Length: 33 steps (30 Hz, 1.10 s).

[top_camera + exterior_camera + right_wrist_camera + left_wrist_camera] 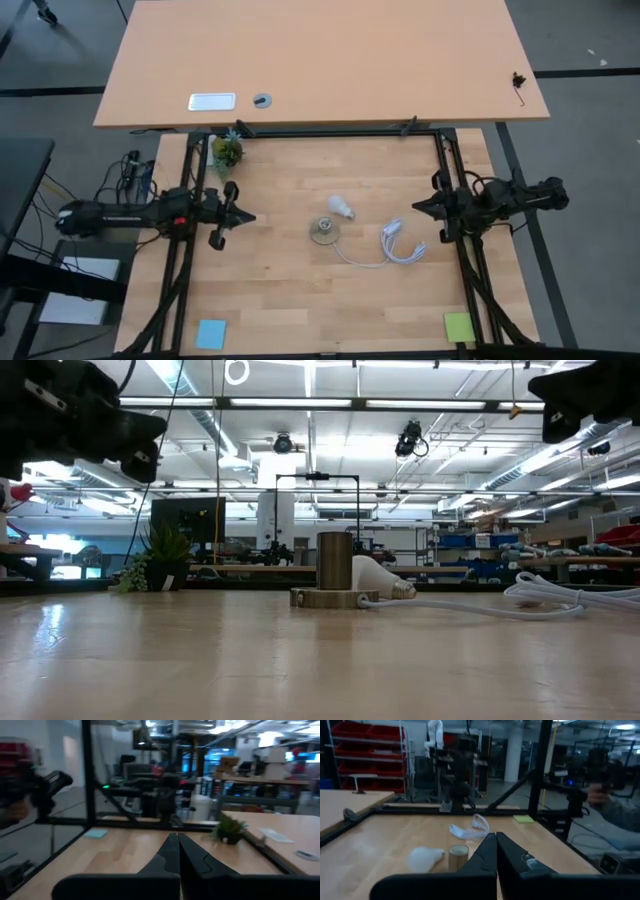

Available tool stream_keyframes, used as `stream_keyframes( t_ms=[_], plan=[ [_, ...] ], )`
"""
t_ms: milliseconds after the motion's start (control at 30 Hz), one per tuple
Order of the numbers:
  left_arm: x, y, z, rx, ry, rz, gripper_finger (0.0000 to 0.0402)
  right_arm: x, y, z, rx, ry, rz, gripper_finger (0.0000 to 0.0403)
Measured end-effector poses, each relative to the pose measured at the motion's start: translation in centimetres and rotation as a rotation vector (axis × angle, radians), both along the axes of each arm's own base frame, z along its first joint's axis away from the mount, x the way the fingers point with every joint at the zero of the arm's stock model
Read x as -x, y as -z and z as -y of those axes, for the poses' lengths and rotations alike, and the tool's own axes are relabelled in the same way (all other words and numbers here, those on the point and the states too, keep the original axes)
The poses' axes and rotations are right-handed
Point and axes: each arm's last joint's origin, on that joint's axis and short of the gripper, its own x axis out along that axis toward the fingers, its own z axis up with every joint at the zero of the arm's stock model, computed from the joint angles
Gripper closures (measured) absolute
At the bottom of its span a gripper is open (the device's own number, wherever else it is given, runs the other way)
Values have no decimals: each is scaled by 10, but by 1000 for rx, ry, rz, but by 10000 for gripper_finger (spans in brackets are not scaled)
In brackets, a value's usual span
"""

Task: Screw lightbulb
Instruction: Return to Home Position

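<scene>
The lightbulb, small, white and pear-shaped, lies on its side near the middle of the pale wooden table, out of its socket. Its narrower greyish base points toward the right arm's edge. Neither gripper touches it. Just beside it, on the side away from the tan desk, stands the round metallic lamp socket with its short upright cylinder. From these pictures I cannot tell whether bulb and socket touch. A thin white cable runs from the socket and lies coiled loosely toward the right arm's edge of the table.

The left gripper hangs above the table near the left arm's edge, well apart from the bulb. Its two dark fingers are pressed together with nothing between them. The right gripper hangs near the opposite edge, above and just beyond the cable coil, its fingers likewise closed on nothing.

A small green potted plant stands in the table corner on the left arm's side, next to the desk. A blue square paper note lies near the other corner on that side, and a yellow-green note near the corresponding corner on the right arm's side.
</scene>
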Motion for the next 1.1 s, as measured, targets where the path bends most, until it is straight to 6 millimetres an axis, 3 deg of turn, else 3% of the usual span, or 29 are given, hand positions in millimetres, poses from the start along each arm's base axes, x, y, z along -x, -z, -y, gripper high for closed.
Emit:
stream_keyframes(
  t_ms=[233,433,633,867,1100],
  plan=[
    [3,0,-18,26,-39,-3,401,-5,11,3,-13,-17,-19,402],
    [5,2,-23,-53,-139,-18,401,5,-10,4,22,-17,-8,402],
    [5,8,-24,-46,-189,-77,401,-3,9,3,6,19,-41,402],
    [5,0,-26,-88,-238,1,401,-14,37,3,-9,15,-1,403],
    [6,1,-24,-84,-185,-1,401,-14,42,4,-50,81,-59,403]
  ],
)
